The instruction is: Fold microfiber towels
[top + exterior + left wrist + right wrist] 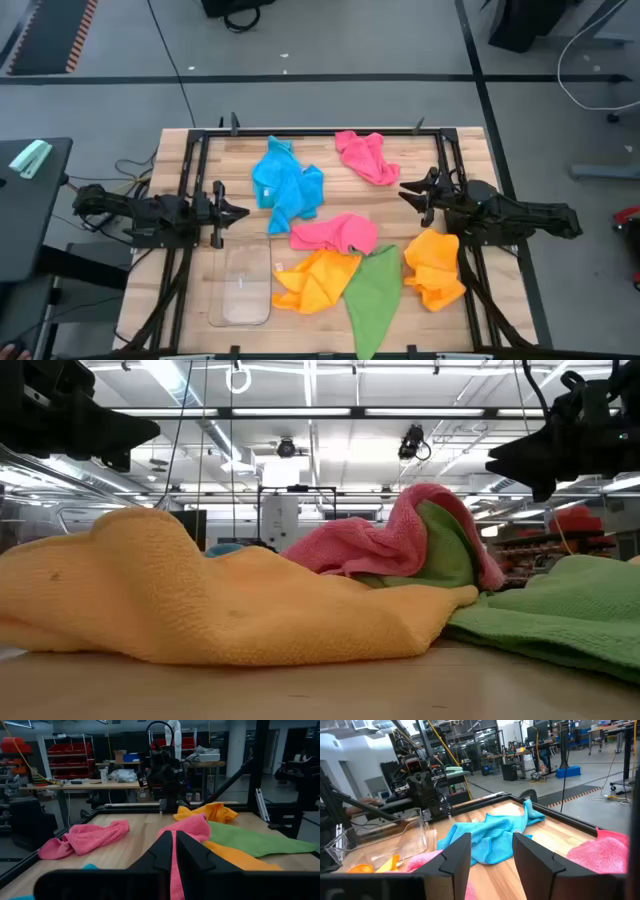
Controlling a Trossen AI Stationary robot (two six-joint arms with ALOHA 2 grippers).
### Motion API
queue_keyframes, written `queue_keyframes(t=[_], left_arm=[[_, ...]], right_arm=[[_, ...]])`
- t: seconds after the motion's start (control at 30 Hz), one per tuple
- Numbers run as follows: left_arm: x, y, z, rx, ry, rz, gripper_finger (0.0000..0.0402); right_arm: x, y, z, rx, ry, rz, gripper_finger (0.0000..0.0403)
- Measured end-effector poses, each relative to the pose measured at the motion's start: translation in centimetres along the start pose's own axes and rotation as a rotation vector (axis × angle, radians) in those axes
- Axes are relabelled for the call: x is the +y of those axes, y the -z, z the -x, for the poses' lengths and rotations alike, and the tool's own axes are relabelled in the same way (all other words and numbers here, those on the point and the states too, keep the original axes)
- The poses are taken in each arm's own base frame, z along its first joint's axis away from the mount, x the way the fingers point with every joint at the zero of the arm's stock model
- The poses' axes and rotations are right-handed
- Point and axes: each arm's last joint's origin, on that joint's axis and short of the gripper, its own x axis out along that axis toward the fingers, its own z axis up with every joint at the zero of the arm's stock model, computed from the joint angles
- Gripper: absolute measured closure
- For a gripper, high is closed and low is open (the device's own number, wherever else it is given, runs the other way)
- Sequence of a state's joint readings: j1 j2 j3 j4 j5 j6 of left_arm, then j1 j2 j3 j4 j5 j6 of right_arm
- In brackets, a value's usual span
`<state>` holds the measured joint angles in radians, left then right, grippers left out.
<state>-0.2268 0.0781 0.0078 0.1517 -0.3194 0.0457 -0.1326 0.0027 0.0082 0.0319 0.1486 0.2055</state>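
Several microfiber towels lie crumpled on the wooden table: a sky blue one (pixel 287 188), a pink one (pixel 366 157) at the far side, another pink one (pixel 335 234) in the middle, an orange one (pixel 315 280), a green one (pixel 373 295) and a second orange one (pixel 433 268) at the near right. My left gripper (pixel 240 212) hovers left of the blue towel, its fingers shut (pixel 174 845). My right gripper (pixel 405 192) hovers right of the pink towels, its fingers apart (pixel 492 850) with nothing between them. Both stay above the table in the low view.
A clear plastic tray (pixel 245 285) lies near the table's front left, beside the orange towel. A black metal frame (pixel 310 133) runs around the table's edges. Bare wood shows between the blue and far pink towels and at the far right corner.
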Motion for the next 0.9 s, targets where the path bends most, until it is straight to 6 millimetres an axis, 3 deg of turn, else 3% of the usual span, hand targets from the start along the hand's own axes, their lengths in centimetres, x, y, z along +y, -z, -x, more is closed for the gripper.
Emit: queue_keyframes(t=[0.9], left_arm=[[0.00,0.01,0.00,0.000,0.000,0.000,0.0361]], right_arm=[[0.00,-0.01,0.00,0.000,0.000,0.000,0.0250]])
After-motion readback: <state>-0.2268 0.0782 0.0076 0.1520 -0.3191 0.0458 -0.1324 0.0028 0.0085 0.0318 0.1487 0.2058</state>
